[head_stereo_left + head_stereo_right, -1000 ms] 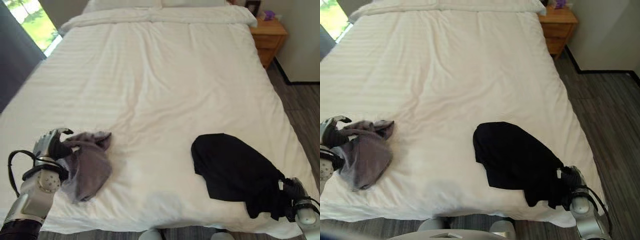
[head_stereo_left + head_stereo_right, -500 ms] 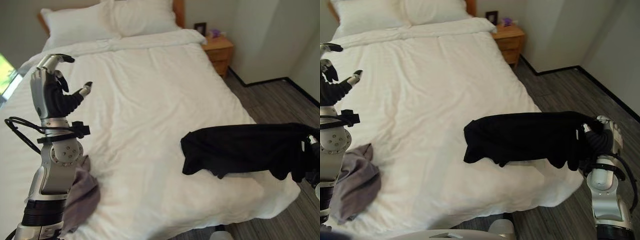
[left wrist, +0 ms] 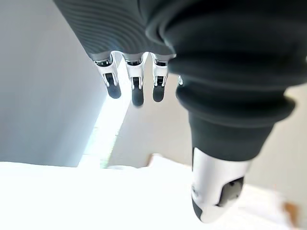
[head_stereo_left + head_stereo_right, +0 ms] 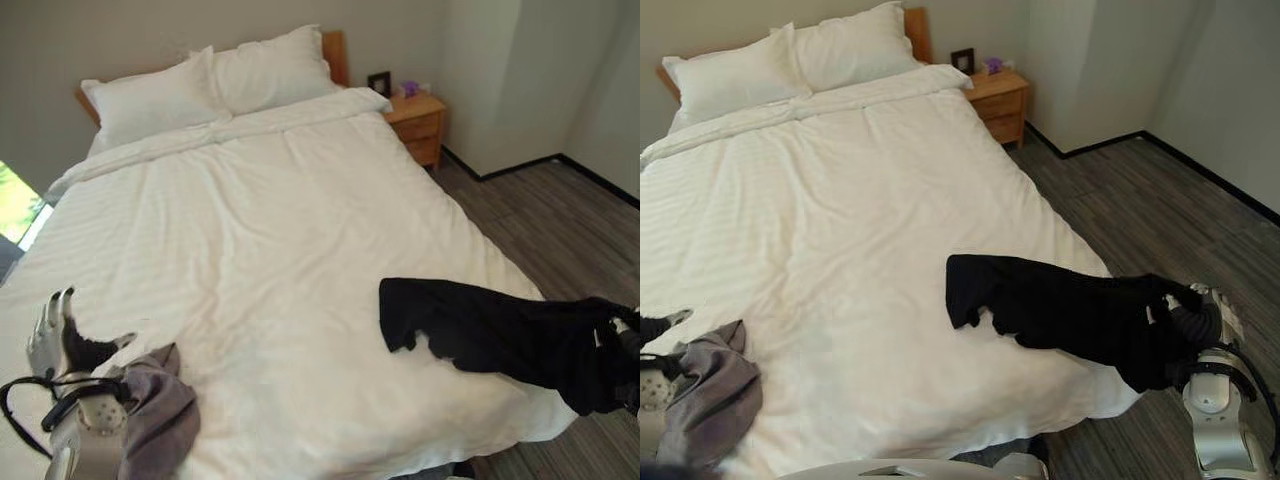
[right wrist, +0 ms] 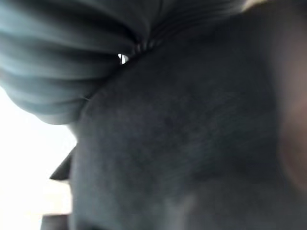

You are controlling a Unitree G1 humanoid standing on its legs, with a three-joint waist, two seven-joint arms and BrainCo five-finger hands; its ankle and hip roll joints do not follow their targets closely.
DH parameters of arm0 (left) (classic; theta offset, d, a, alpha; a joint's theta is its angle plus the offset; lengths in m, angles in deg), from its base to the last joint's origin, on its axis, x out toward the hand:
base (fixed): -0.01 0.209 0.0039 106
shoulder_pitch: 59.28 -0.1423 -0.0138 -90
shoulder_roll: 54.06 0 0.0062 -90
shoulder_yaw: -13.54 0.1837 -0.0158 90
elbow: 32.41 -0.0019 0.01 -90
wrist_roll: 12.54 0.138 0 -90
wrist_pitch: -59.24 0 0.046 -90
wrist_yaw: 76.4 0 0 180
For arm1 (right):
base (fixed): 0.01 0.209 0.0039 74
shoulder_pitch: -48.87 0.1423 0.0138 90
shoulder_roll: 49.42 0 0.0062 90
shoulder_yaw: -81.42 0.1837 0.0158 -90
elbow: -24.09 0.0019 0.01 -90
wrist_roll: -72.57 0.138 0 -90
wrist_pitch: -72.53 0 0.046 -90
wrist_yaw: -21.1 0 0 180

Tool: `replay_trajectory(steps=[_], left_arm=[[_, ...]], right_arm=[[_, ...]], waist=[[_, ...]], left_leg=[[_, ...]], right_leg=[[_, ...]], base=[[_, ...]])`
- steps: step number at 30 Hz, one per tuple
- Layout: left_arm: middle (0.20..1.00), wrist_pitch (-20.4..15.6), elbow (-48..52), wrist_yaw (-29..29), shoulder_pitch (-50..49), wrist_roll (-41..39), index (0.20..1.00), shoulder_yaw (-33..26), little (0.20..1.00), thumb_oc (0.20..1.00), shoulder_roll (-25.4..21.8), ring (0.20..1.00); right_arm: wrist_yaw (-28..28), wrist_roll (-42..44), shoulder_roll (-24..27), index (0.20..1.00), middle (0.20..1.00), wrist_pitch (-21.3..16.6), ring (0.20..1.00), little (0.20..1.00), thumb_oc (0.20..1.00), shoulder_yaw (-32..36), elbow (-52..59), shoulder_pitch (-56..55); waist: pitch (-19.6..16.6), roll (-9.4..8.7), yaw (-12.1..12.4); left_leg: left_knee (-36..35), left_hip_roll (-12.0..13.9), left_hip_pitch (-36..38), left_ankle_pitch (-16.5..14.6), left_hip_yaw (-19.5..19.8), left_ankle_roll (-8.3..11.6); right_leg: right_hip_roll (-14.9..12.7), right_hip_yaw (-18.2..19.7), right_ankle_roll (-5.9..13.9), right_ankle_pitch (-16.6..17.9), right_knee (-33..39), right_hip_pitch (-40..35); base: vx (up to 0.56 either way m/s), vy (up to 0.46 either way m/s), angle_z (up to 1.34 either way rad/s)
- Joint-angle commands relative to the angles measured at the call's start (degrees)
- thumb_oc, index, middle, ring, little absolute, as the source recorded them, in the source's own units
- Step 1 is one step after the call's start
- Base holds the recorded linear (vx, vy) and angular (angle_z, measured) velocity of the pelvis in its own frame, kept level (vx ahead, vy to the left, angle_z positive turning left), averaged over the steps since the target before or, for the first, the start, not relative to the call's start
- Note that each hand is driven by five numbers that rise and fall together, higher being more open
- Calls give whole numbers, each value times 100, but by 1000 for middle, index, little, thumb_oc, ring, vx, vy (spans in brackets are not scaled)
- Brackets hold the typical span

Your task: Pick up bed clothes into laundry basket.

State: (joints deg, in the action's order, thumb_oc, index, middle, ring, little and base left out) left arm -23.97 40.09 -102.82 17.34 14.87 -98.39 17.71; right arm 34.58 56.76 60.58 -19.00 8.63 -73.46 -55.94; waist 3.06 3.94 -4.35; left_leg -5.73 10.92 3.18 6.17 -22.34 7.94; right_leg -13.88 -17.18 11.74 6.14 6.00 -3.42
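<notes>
Right robot hand (image 4: 1200,318) clutching black garment (image 4: 1060,310), left robot hand (image 4: 62,340) empty

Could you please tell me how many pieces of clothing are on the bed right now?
2. A grey garment lies crumpled at the bed's near left corner beside the left hand. A black garment trails off the near right edge, gripped by the right hand. Folds might hide more.

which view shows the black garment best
The right eye view: the black garment shows whole, from the bed to the right robot hand clutching it. The left eye view crops its held end; the right wrist view shows dark cloth up close.
</notes>
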Motion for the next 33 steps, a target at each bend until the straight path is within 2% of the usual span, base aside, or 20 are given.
replay_trajectory(steps=[1, 6, 12, 19, 21, 22, 23, 24, 25, 27, 29, 30, 31, 33], left_arm=[[1000, 226, -70, -13, 350, 294, 1000, -403, 1000, 1000, -587, 1000], [1000, 240, -505, 6, 226, 209, 1000, -372, 1000, 1000, -504, 1000], [1000, 286, -906, 110, 219, 172, 1000, -36, 1000, 1000, -281, 1000], [1000, 283, -1106, 125, 459, 179, 1000, 338, 1000, 1000, -164, 1000], [1000, 340, -1856, 213, 848, 151, 1000, 844, 1000, 1000, -255, 1000], [1000, 326, -1901, 198, 896, 141, 1000, 865, 1000, 1000, -266, 1000], [583, 379, -2267, 349, 1016, 280, 583, 1103, 583, 583, -290, 583], [200, 382, -2898, 829, 1167, 573, 200, 1558, 200, 200, -251, 200], [200, 372, -2925, 829, 1198, 577, 200, 1577, 200, 200, -251, 200], [200, 351, -2789, 1201, 967, 757, 200, 1600, 200, 200, -201, 200], [200, 369, -2497, 1218, 757, 793, 200, 1461, 200, 200, -185, 200], [200, 387, -1242, 1096, 280, 969, 200, 829, 200, 200, -391, 200], [200, 407, -1174, 1128, 226, 984, 200, 791, 200, 200, -387, 200], [200, 421, -339, 786, 388, 1178, 200, 167, 200, 200, -876, 200]], right_arm=[[14, -23, 134, 200, 200, -174, 200, 200, 200, 96, 325, 461], [-22, 4, 154, 200, 200, -173, 200, 200, 200, -10, 307, 514], [-42, -18, 163, 200, 200, -204, 200, 200, 200, -122, 317, 561], [20, 72, 139, 200, 200, -248, 200, 200, 200, -192, 394, 759], [84, 234, 166, 200, 200, -326, 200, 200, 200, -390, 371, 996], [89, 236, 164, 200, 200, -330, 200, 200, 200, -380, 361, 1012], [83, 258, 189, 200, 200, -350, 200, 200, 200, -434, 371, 1070], [55, 317, 225, 200, 200, -351, 200, 200, 200, -481, 337, 1163], [54, 320, 228, 200, 200, -353, 200, 200, 200, -468, 335, 1160], [20, 277, 213, 200, 200, -318, 200, 200, 200, -358, 284, 1061], [-1, 230, 199, 200, 200, -301, 200, 200, 200, -274, 305, 1000], [-55, 161, 174, 200, 200, -295, 200, 200, 200, 23, 404, 822], [-63, 159, 164, 200, 200, -292, 200, 200, 200, 17, 419, 814], [-100, 117, 176, 200, 200, -353, 200, 200, 200, 202, 576, 740]], waist=[[48, -379, 88], [61, -395, 143], [117, -451, 186], [468, -635, 198], [685, -757, 145], [689, -762, 153], [738, -793, 125], [780, -828, 103], [781, -823, 114], [755, -803, 118], [744, -784, 126], [691, -699, 160], [691, -709, 154], [545, -616, 137]], left_leg=[[73, -159, 146, -596, 155, -91], [73, -138, 104, -540, 184, -69], [73, -136, -8, -516, 211, -80], [73, -49, -452, -428, 291, -78], [73, 21, -695, -325, 304, -65], [73, 19, -730, -283, 302, -73], [73, 46, -762, -296, 298, -62], [73, 70, -834, -279, 286, -65], [73, 70, -839, -280, 286, -66], [73, 62, -802, -321, 256, -70], [73, 48, -773, -346, 243, -73], [73, 13, -679, -412, 249, -80], [73, 12, -669, -415, 246, -80], [73, -26, -524, -484, 240, -69]], right_leg=[[-83, -359, 72, -428, -198, -189], [-71, -354, 63, -421, -169, -196], [-68, -321, 71, -421, -157, -128], [2, -166, 87, -377, -179, 323], [74, -100, 71, -325, -188, 609], [74, -100, 59, -290, -181, 641], [91, -90, 72, -306, -193, 686], [101, -89, 70, -290, -195, 754], [102, -89, 70, -290, -195, 759], [92, -98, 73, -304, -190, 738], [82, -94, 73, -319, -185, 711], [46, -64, 73, -360, -171, 622], [45, -62, 74, -362, -171, 614], [0, -52, 78, -410, -162, 460]], base=[[36, -10, 24], [19, 0, 14], [-4, 19, 6], [-85, -6, 1], [-187, -33, -5], [-141, -29, -6], [-84, -6, -6], [-63, -4, -6], [-29, 7, -3], [21, 15, 1], [51, 37, 1], [49, 37, -1], [54, 45, 2], [52, 30, 4]])
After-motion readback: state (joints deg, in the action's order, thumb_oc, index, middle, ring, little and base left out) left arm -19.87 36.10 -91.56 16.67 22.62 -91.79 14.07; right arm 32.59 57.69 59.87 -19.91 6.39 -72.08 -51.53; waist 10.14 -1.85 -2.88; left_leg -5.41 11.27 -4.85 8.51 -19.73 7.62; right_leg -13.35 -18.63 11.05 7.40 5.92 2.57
